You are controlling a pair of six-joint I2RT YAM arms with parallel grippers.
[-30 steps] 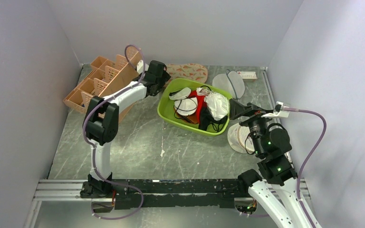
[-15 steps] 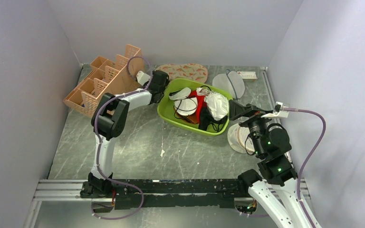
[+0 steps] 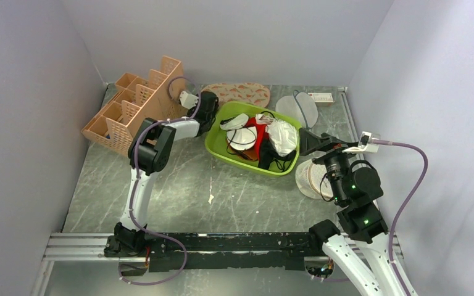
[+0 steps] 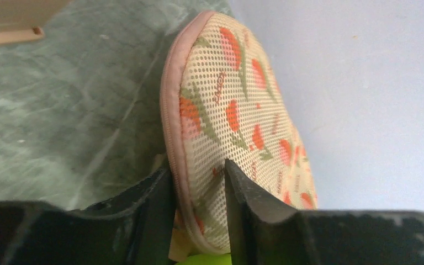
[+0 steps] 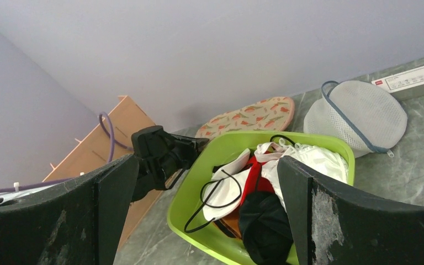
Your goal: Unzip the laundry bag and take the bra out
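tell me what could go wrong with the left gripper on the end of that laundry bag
1. The left gripper straddles only the pink-trimmed end of the laundry bag; the thin mesh could slip free on a pull.
2. The right gripper hangs open near the green bin, so nothing pins the bag and it may just drag.
3. No zipper pull shows in the left wrist view, so the grip may be on fabric alone.
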